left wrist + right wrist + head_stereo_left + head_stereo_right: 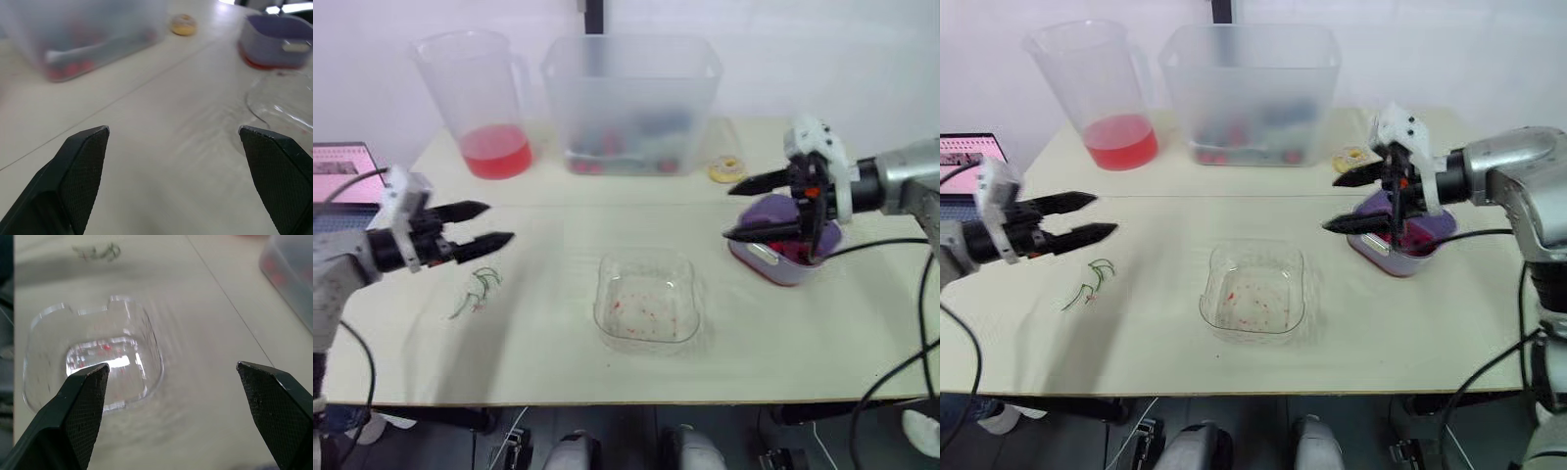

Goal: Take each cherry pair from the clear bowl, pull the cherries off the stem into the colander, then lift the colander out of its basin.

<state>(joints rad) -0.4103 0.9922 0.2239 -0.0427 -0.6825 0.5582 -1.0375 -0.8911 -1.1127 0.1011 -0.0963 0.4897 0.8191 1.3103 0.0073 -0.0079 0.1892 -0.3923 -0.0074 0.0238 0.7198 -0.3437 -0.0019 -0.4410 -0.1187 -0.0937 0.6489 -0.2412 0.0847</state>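
Note:
The clear bowl [646, 299] sits at the table's middle front, holding only red juice specks; it is also in the right wrist view [93, 357]. Bare green stems [478, 292] lie on the table to its left. The purple colander [773, 211] rests in its pale basin [783, 272] at the right, with red cherries [793, 252] inside. My right gripper [728, 213] hovers open above the colander, holding nothing. My left gripper [499, 221] is open above the table's left side, a little beyond the stems, also holding nothing.
A pitcher with red liquid [484, 98] and a large translucent bin [631, 103] stand along the back. A yellow toy donut [727, 169] lies behind the colander. A laptop [342, 171] sits at the far left edge.

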